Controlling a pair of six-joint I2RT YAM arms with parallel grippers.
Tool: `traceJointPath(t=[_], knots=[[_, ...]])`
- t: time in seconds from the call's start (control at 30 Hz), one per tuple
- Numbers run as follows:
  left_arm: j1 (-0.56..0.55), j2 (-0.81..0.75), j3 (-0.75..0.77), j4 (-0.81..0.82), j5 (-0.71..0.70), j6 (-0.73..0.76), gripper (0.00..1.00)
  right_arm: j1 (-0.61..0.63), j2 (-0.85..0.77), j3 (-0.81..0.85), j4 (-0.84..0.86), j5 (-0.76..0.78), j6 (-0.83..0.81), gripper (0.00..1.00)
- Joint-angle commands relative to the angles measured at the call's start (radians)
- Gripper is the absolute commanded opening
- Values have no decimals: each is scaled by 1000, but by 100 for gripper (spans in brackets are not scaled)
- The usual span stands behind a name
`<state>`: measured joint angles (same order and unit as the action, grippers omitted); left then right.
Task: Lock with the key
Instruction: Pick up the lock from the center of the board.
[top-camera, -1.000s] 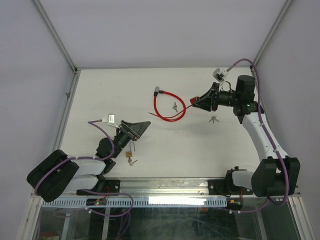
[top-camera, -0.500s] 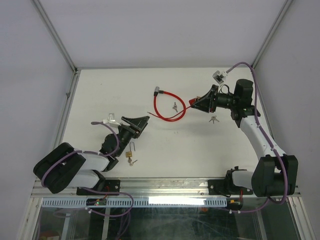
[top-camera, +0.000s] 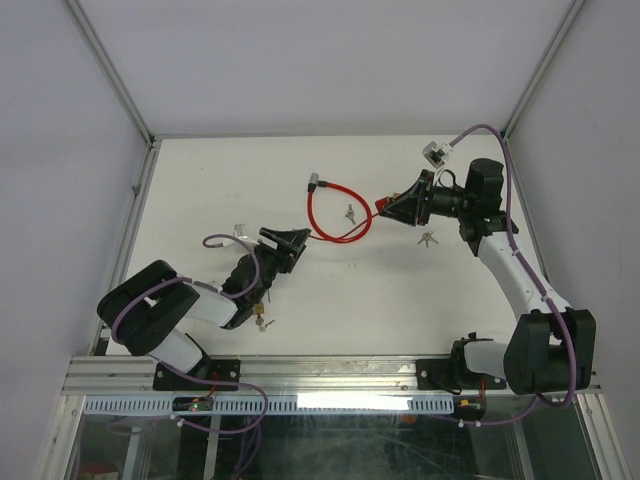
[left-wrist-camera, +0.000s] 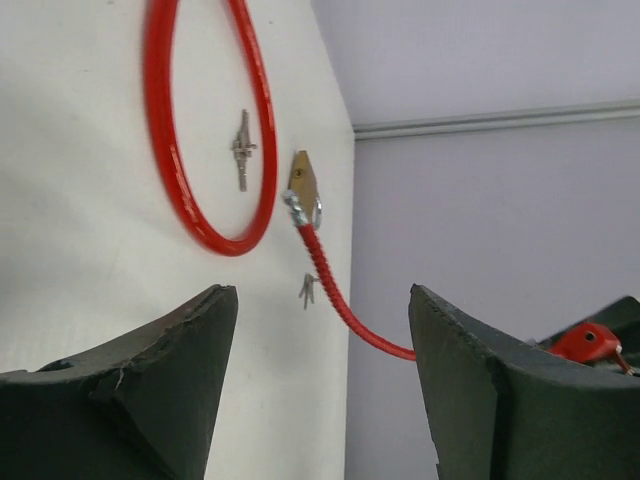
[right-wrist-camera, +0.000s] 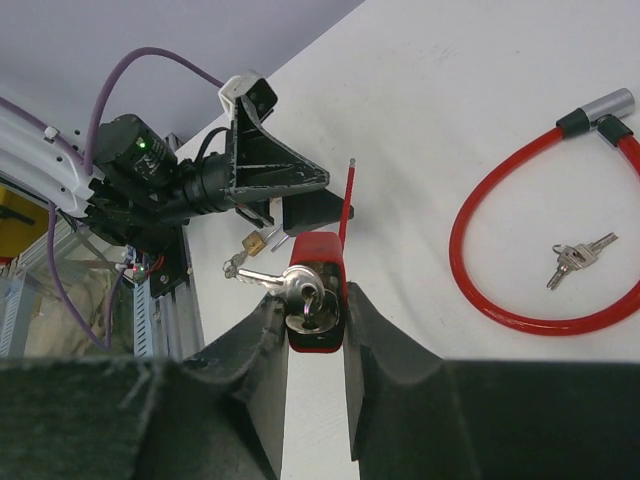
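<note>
You see the left gripper spread wide, and small keys lying inside the red cable loop.

Keys within looped cable lock; second key bunch to its right, padlock front-left.

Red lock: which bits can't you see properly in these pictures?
Right wrist: the right tool covers the sides of the red lock head; the red cable runs off the right edge.
Top external: the key in the head is too small to see.
Left wrist: top edge cuts the cable's loop.
</note>
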<state>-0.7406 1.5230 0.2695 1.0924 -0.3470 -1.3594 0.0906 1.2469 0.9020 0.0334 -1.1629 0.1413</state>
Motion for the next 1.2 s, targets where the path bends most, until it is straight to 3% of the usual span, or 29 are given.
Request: traceJointPath(t=[0.0, 0.37, 0.67, 0.8, 1.07, 1.17], knots=[[-9, 41, 52, -29, -66, -95, 69, 7, -16, 4, 67, -13, 24, 0], [-4, 199, 112, 161, -28, -104, 44, 9, -17, -4, 60, -6, 12, 0], [-4, 172, 131, 146, -23, -64, 40, 22, -1, -5, 48, -3, -4, 0], [-3, 186, 132, 178, -16, -64, 33, 27, 1, -3, 40, 2, -14, 0], [5, 203, 137, 255, 12, 6, 0, 36, 8, 4, 1, 0, -51, 0], [9, 184, 138, 284, 39, 147, 0, 35, 7, 24, -62, 0, -112, 0]])
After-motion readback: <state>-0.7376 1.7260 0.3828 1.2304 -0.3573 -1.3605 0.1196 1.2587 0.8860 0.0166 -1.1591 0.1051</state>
